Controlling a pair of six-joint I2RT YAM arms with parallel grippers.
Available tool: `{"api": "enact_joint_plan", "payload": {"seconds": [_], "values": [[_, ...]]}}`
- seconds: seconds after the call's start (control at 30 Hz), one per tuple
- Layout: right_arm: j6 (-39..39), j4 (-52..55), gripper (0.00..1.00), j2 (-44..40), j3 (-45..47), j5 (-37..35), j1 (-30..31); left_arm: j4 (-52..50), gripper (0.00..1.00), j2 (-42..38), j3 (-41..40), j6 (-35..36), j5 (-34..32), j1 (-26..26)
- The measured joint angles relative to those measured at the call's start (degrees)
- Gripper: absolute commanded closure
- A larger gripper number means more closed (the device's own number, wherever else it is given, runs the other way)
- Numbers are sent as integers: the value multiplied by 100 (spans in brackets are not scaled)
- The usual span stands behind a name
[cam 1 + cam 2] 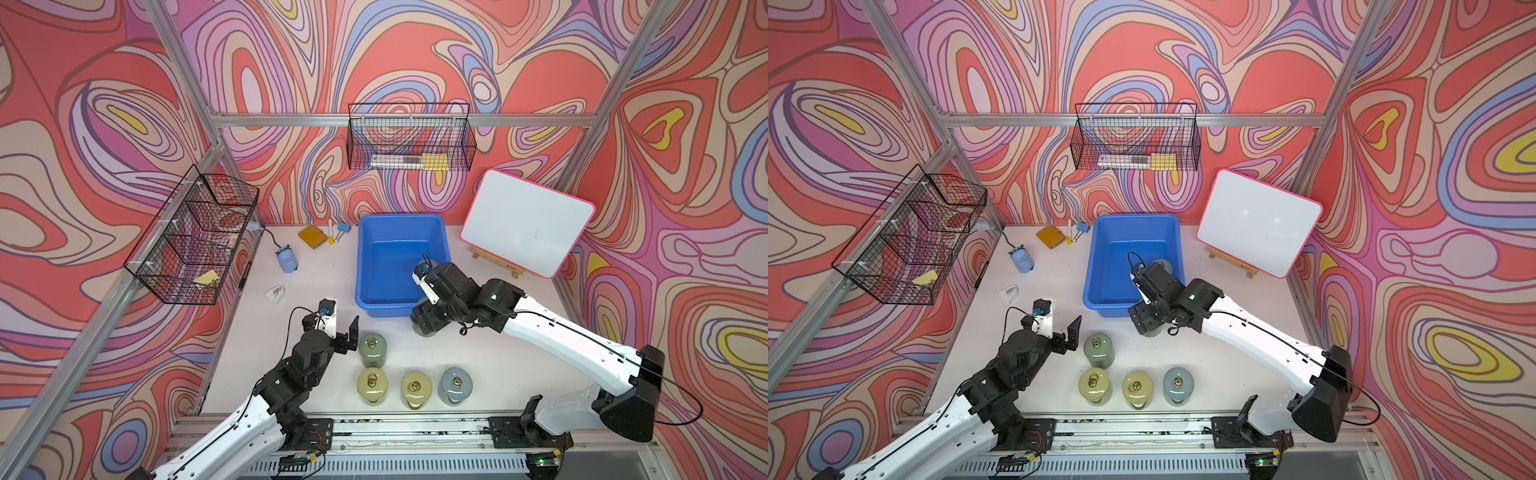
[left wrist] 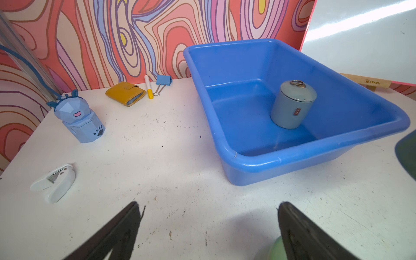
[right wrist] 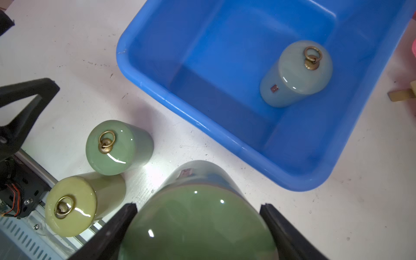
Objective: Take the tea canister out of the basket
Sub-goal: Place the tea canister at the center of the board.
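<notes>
Tabletop (image 1: 498, 374): tea canister (image 3: 198, 227) in R end effector (image 3: 198, 210) (beside basket (image 2: 258, 163)).

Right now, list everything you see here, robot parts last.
bright-blue plastic tub: one, blue, back middle of table
grey-blue lidded ceramic canister: one, grey-blue, upright inside tub
dark-green ceramic canister: one, dark green, outside tub, gripped
loose ceramic canisters: four; green, two yellow-green, blue-grey; table front
black wire baskets: two, black, on walls
pink-framed whiteboard: one, white, right of tub
yellow wallet, white marker, blue binder clip: one each, left of tub
blue animal-shaped figure: one, blue, left
white clip-like tool: one, white, left
left gripper: open, black
right gripper: shut on dark-green canister
</notes>
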State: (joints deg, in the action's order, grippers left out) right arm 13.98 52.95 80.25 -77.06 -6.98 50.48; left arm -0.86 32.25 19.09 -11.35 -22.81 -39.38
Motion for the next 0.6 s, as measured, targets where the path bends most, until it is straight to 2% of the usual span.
{"api": "enact_joint_plan", "payload": {"seconds": [0.6], "values": [[542, -761, 38, 2, 831, 236, 330, 2, 1, 11, -20, 0, -35, 0]]}}
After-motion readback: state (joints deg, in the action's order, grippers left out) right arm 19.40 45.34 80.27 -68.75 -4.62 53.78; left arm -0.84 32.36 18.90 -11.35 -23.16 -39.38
